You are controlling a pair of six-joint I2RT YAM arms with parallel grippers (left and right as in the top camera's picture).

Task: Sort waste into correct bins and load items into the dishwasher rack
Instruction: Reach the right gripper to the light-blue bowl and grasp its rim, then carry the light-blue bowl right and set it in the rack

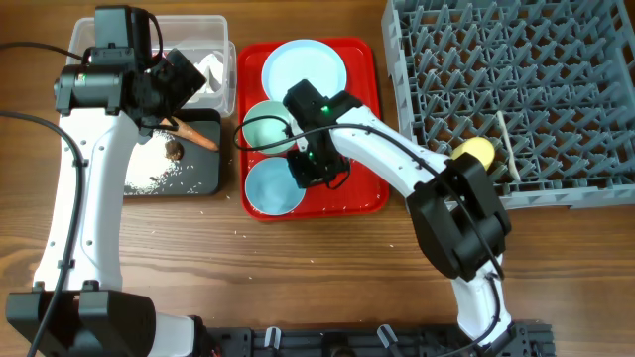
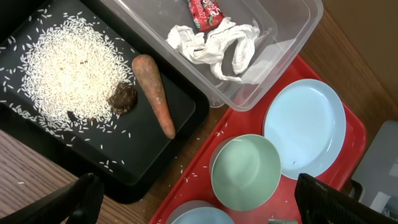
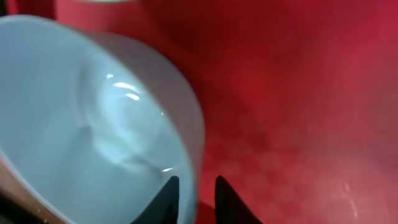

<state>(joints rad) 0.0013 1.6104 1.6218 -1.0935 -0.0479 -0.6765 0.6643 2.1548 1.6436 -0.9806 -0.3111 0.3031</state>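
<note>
Now black tray (image 2: 183, 99): rice (image 2: 68, 68), carrot (image 2: 155, 93), lump (image 2: 122, 98); tub (image 2: 292, 37): tissue (image 2: 217, 46), packet (image 2: 205, 12); left gripper (image 2: 205, 202) spread, right gripper (image 3: 196, 193) pinching bowl (image 3: 93, 124).

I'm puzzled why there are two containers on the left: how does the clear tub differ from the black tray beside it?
The clear tub is see-through with tall walls; the black tray is opaque and shallow. The tub holds crumpled tissue and a red packet; the tray holds rice, a carrot and a brown lump. Both are rectangular and sit next to each other.
</note>
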